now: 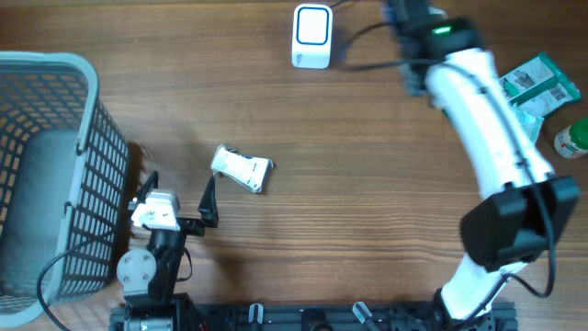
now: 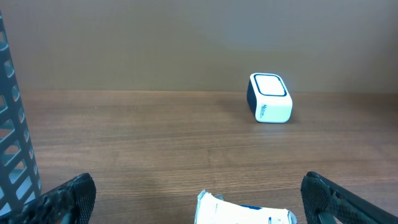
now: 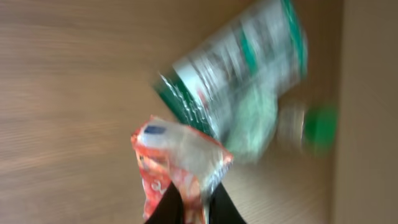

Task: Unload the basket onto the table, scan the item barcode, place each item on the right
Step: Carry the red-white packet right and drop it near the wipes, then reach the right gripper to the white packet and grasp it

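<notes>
The right gripper (image 3: 193, 210) has its jaws together, clamped on the lower edge of an orange-red packet (image 3: 177, 165) w/ a clear upper part. The packet stands up from the fingers, a bit tilted. The right wrist view is strongly blurred, so no print or barcode on it can be read. Behind it, also blurred, are green packets (image 3: 242, 74) and a green-capped bottle (image 3: 320, 124).

In the overhead view the right arm reaches to the far side of the table (image 1: 367, 184). Its end is near the scanner (image 1: 311, 37), to the right of it and not touching. The held packet cannot be made out there. The scanner is a small white box w/ a dark-framed face turned up, and a cable goes off to the right.

The left gripper (image 1: 179, 193) is held above the table at the near left — jaws wide apart, nothing between them. A white packet (image 1: 242, 169) lies flat on the table just in front of it, apart from both fingers. A grey basket (image 1: 55, 110) stands at the left edge, just beside the left arm. The green packets and bottle are at the right edge, well apart from the scanner.
</notes>
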Available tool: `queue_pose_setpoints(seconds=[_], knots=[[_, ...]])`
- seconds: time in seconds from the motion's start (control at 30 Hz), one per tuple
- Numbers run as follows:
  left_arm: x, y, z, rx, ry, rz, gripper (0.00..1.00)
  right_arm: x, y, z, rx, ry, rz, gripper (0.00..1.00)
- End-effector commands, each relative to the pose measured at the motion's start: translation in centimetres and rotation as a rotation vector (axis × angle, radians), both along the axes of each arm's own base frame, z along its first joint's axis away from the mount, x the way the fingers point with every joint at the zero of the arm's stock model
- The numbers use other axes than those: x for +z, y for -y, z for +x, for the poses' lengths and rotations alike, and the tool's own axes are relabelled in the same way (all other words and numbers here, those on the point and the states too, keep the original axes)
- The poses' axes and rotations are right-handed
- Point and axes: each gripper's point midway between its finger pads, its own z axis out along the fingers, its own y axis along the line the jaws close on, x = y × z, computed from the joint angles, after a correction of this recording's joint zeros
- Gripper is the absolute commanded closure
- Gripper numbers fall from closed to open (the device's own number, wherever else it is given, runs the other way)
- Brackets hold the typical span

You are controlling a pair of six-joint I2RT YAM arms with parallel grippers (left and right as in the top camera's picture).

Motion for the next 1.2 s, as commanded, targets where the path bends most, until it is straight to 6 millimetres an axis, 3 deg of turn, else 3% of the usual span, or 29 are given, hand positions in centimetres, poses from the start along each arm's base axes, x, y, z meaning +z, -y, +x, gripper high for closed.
queue_pose_setpoints(seconds=[0.0,0.07,0.13,0.2,0.27,0.3,0.33,0.37,0.4,0.47,0.53,0.6,0.63,0.73,0.8,0.87,0.9,1.0,1.13,1.17], knots=[[-0.2,-0.2,0.0,0.01,-0.003,-0.01,0.0,-4.0,7.2,-4.4,-0.57,0.032,0.098,0.96],[-0.2,-0.2,0.0,0.01,-0.003,-0.01,0.0,-6.7,11.6,-5.9,-0.728,0.056,0.1,0.96],[-0.2,-0.2,0.0,0.01,-0.003,-0.01,0.0,-11.1,14.7,-8.4,-0.844,0.041,0.133,0.96],[-0.2,-0.2,0.0,0.01,-0.003,-0.01,0.0,-13.6,15.9,-9.9,-0.903,0.039,0.166,0.96],[-0.2,-0.2,0.0,0.01,-0.003,-0.01,0.0,-14.7,16.6,-10.7,-0.959,0.045,0.236,0.96],[-0.2,-0.2,0.0,0.01,-0.003,-0.01,0.0,-14.5,16.8,-10.6,-0.966,0.05,0.272,0.72],[-0.2,-0.2,0.0,0.01,-0.004,-0.01,0.0,-14.4,16.3,-9.9,-0.927,0.044,0.328,0.39],[-0.2,-0.2,0.0,0.01,-0.003,-0.01,0.0,-14.2,15.6,-9.1,-0.878,0.038,0.389,0.17],[-0.2,-0.2,0.0,0.01,-0.003,-0.01,0.0,-13.8,14.1,-7.7,-0.797,0.03,0.495,0.0],[-0.2,-0.2,0.0,0.01,-0.003,-0.01,0.0,-12.4,9.8,-5.8,-0.721,0.006,0.732,0.0],[-0.2,-0.2,0.0,0.01,-0.003,-0.01,0.0,-10.7,3.2,-4.3,-0.589,-0.049,1.064,0.0],[-0.2,-0.2,0.0,0.01,-0.003,-0.01,0.0,-9.3,-2.8,-3.4,-0.386,-0.098,1.255,0.0],[-0.2,-0.2,0.0,0.01,-0.003,-0.01,0.0,-9.3,-4.9,-3.2,-0.315,-0.12,1.244,0.0],[-0.2,-0.2,0.0,0.01,-0.003,-0.01,0.0,-9.1,-11.8,-1.9,0.107,-0.119,1.19,0.0],[-0.2,-0.2,0.0,0.01,-0.003,-0.01,0.0,-9.8,-16.7,-0.2,0.414,-0.061,1.0,0.0],[-0.2,-0.2,0.0,0.01,-0.003,-0.01,0.0,-9.9,-19.1,1.8,0.523,0.029,0.835,0.0],[-0.2,-0.2,0.0,0.01,-0.003,-0.01,0.0,-9.4,-21.4,2.1,0.61,0.061,0.831,0.0],[-0.2,-0.2,0.0,0.01,-0.003,-0.01,0.0,-8.0,-29.4,-0.2,1.038,0.079,0.885,0.0],[-0.2,-0.2,0.0,0.01,-0.003,-0.01,0.0,-10.0,-37.3,-3.1,1.362,0.088,0.856,0.0],[-0.2,-0.2,0.0,0.01,-0.003,-0.01,0.0,-10.3,-38.5,-3.9,1.417,0.083,0.87,0.0]])
